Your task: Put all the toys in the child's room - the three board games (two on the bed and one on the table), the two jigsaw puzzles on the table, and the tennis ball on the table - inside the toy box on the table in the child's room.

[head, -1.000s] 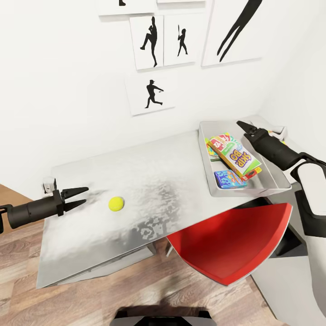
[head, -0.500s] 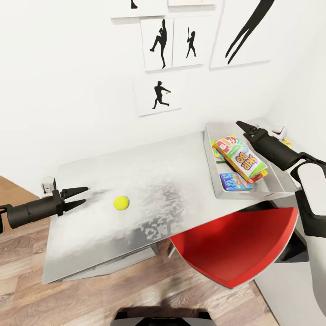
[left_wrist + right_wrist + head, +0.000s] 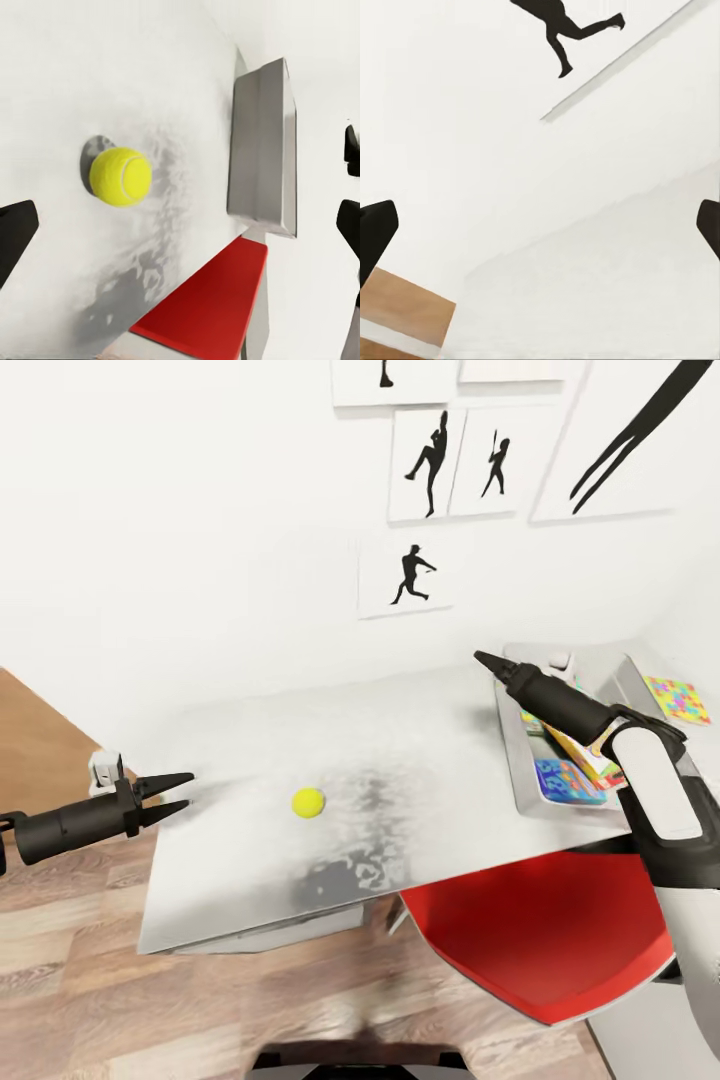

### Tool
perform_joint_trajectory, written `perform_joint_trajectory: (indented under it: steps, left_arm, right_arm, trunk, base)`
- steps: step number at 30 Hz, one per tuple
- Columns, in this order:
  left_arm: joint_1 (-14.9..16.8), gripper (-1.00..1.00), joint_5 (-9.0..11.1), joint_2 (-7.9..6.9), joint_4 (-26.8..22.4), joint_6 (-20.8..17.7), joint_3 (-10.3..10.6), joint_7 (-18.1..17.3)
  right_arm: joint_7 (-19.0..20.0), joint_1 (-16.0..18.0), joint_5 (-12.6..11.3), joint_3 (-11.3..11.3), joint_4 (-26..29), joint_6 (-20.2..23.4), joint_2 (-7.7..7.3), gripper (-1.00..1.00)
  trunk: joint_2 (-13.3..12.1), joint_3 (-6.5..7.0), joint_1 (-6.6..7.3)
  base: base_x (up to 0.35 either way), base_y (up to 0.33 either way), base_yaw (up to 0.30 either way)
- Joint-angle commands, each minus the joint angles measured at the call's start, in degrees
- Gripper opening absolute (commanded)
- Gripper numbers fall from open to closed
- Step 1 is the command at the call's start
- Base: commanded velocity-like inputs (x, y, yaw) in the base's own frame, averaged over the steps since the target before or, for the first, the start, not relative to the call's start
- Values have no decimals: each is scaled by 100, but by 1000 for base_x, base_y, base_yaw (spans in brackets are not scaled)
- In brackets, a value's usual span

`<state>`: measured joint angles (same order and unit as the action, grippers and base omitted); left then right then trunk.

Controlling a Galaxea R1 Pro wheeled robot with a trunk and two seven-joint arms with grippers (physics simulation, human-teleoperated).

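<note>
The tennis ball (image 3: 308, 802) lies alone on the light grey table (image 3: 400, 720), seen close in the left wrist view (image 3: 120, 176). My left gripper (image 3: 178, 796) is open and empty, just off the table's left end, pointing at the ball from a good gap. The toy box (image 3: 512, 755) stands at the table's right end, with a blue game box (image 3: 562, 780) inside and a Skip-Bo box (image 3: 592, 758) mostly hidden by my right arm. My right gripper (image 3: 485, 660) hovers open and empty over the table by the toy box's left rim. A jigsaw puzzle (image 3: 680, 698) lies right of the toy box.
A red chair (image 3: 540, 930) is tucked under the table's front right, seen from the left wrist as well (image 3: 206, 307). Wood-plank floor (image 3: 60, 980) lies left of and in front of the table. A white wall with black silhouette pictures (image 3: 405, 575) backs it.
The whole view has swung left, so the table and toy box sit further right in the picture. My right gripper has moved from above the toy box to beside its left rim. The ball has not rolled.
</note>
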<state>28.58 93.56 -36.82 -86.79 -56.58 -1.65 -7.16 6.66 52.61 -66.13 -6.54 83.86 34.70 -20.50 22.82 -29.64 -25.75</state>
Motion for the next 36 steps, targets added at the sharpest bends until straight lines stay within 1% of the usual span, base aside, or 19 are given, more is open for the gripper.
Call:
perform_joint_trajectory:
  steps: [1, 2, 4, 5, 9, 17, 22, 24, 25, 26, 29, 30, 33, 34, 36]
  left_arm:
    - [7, 100, -56, 0, 4, -19, -1, -55]
    - [7, 100, -56, 0, 4, -19, -1, -55]
    - [7, 100, -55, 0, 4, -19, -1, -56]
    - [7, 100, -55, 0, 4, -19, -1, -56]
    - [7, 100, -51, 0, -1, -19, -10, -57]
    - [7, 100, -51, -2, -4, -19, -26, -57]
    - [6, 100, -55, -8, 1, -19, -39, -57]
    - [6, 100, -56, -16, 2, -19, -49, -57]
    - [7, 100, -54, -22, 2, -21, -54, -57]
    - [7, 100, -54, -22, 2, -21, -54, -57]
    - [4, 100, -56, -68, 3, -22, -63, -57]
    - [4, 100, -56, -68, 3, -22, -63, -57]
    - [4, 100, -60, -120, 7, -21, -67, -54]
    - [4, 100, -60, -120, 7, -21, -67, -54]
    - [2, 100, -64, -145, 12, -20, -69, -50]
  right_arm:
    - [9, 3, 0, -89, 1, 13, -4, 100]
    - [9, 3, 0, -89, 1, 13, -4, 100]
    - [6, 3, 1, -211, 0, 12, -1, 100]
    - [6, 3, 1, -211, 0, 12, -1, 100]
    - [1, 3, 3, -338, 0, 11, 1, 100]
    - [-9, 3, 8, -408, 0, 10, 6, 100]
    - [-156, 3, 22, -458, 0, 10, 14, 100]
    - [-331, 3, 28, -552, -2, 10, 16, 100]
    - [-438, 3, 30, -635, -2, 8, 17, 100]
    - [-438, 3, 30, -635, -2, 8, 17, 100]
    - [-784, 3, 38, -944, -4, 2, 17, 100]
    - [-784, 3, 38, -944, -4, 2, 17, 100]
    - [-1155, 3, 43, -1144, -4, 0, 15, 100]
    - [-1155, 3, 43, -1144, -4, 0, 15, 100]
    - [-1438, 3, 44, -1223, -6, 2, 14, 100]
  trunk:
    - [10, -6, -3]
    - [10, -5, -3]
    - [10, -3, -3]
    - [10, -2, -3]
    - [10, 0, -3]
    - [10, 2, -3]
    - [10, 2, -3]
    - [10, 2, -3]
    - [10, 2, -3]
    - [10, 2, -3]
    - [10, 2, -3]
    - [10, 2, -3]
    - [10, 2, -3]
    - [10, 2, -3]
    - [10, 2, -3]
  base:
    - [0, 0, 281]
    - [0, 0, 281]
    - [0, 0, 284]
    - [0, 0, 286]
    - [0, 0, 289]
    - [0, 0, 294]
    - [0, 0, 239]
    - [0, 0, 138]
    - [0, 0, 98]
    - [0, 0, 98]
    - [0, 0, 64]
    - [0, 0, 50]
    - [0, 0, 33]
    - [0, 0, 26]
    - [0, 0, 19]
